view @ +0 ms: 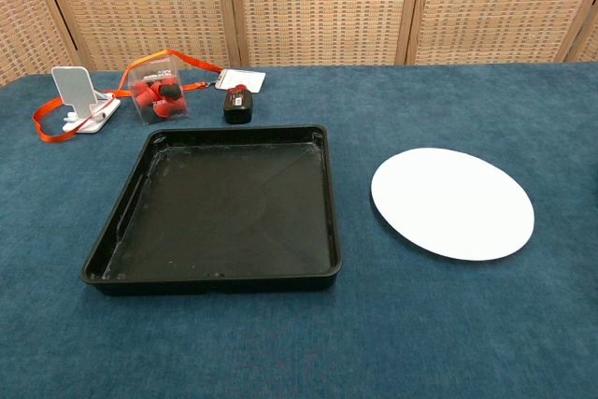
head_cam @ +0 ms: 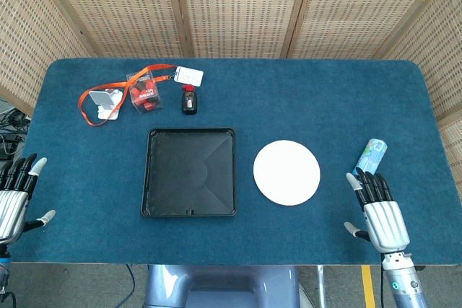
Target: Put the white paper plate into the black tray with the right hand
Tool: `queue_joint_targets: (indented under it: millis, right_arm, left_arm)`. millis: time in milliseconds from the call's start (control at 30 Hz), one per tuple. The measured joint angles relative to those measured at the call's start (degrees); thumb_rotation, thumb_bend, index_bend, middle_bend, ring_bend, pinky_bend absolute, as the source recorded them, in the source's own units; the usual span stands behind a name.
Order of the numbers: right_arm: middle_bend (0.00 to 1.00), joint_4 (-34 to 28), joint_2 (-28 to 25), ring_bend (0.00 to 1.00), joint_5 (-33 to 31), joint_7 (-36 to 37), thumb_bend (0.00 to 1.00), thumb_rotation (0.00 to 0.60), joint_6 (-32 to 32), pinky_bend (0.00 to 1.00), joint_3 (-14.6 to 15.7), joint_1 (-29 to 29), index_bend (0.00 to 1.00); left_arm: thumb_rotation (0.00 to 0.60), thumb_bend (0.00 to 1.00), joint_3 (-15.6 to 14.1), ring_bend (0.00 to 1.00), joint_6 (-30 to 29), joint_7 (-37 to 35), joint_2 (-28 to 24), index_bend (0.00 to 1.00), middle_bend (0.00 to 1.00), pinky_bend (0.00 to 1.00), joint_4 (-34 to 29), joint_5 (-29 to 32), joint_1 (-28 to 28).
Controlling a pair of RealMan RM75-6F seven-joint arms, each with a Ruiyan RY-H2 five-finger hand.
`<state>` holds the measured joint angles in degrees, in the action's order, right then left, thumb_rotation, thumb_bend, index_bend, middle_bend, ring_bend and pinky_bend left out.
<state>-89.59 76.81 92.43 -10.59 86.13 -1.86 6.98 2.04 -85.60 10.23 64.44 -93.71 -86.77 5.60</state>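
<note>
The white paper plate (head_cam: 286, 172) (view: 452, 202) lies flat on the blue table, just right of the black tray (head_cam: 190, 172) (view: 224, 207), which holds nothing. My right hand (head_cam: 379, 210) hovers at the table's front right, fingers spread and holding nothing, a short way right of the plate and apart from it. At the front left edge my left hand (head_cam: 14, 192) is also open, far from the tray. Neither hand shows in the chest view.
A small light-blue can (head_cam: 371, 156) lies just beyond my right hand. At the back left are an orange lanyard with a card (head_cam: 187, 75) (view: 241, 79), a clear box of red pieces (head_cam: 144, 91) (view: 157, 92), a white stand (head_cam: 105, 102) (view: 78, 98) and a small black bottle with a red cap.
</note>
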Motion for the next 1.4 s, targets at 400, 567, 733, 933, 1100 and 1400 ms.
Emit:
queue_joint_targets:
  millis: [400,567,733,933,1100,1400]
  right_arm:
    - [0.00,-0.37,0.24,0.00,0.24,0.29,0.17,0.600,0.59,0.01,-0.23,-0.05,0.05]
    - [0.00,-0.08,0.68,0.00,0.05,-0.29,0.17,0.600,0.31,0.01,-0.25,0.04,0.05]
    - [0.00,0.35,1.46,0.00,0.08,-1.01,0.16,0.600,-0.45,0.01,0.26,0.15,0.05]
    - [0.00,1.52,3.11,0.00,0.39,-1.17,0.27,0.600,-1.61,0.01,0.83,0.59,0.07]
    - [0.00,3.60,6.16,0.00,0.35,-0.95,0.39,0.600,-3.61,0.01,1.01,1.64,0.08]
    - [0.00,9.65,13.98,0.00,-0.98,0.27,0.46,0.600,-7.66,0.01,0.06,4.49,0.08]
  left_arm:
    - [0.600,0.00,-0.10,0.00,-0.35,0.55,0.05,0.00,0.00,0.00,-0.29,-0.51,-0.02]
    - [0.600,0.00,-0.06,0.00,0.04,0.52,0.14,0.00,0.00,0.00,-0.06,-0.23,0.10]
    - [0.600,0.00,-0.02,0.00,0.05,0.78,0.14,0.00,0.00,0.00,-0.22,-0.12,0.15]
    - [0.600,0.00,0.01,0.00,-0.35,0.97,0.02,0.00,0.00,0.00,-0.54,-0.22,-0.01]
    - [0.600,0.00,0.08,0.00,-0.39,0.92,0.01,0.00,0.00,0.00,-0.53,-0.12,-0.01]
    - [0.600,0.00,0.25,0.00,0.23,0.49,0.07,0.00,0.00,0.00,-0.13,0.55,0.17]
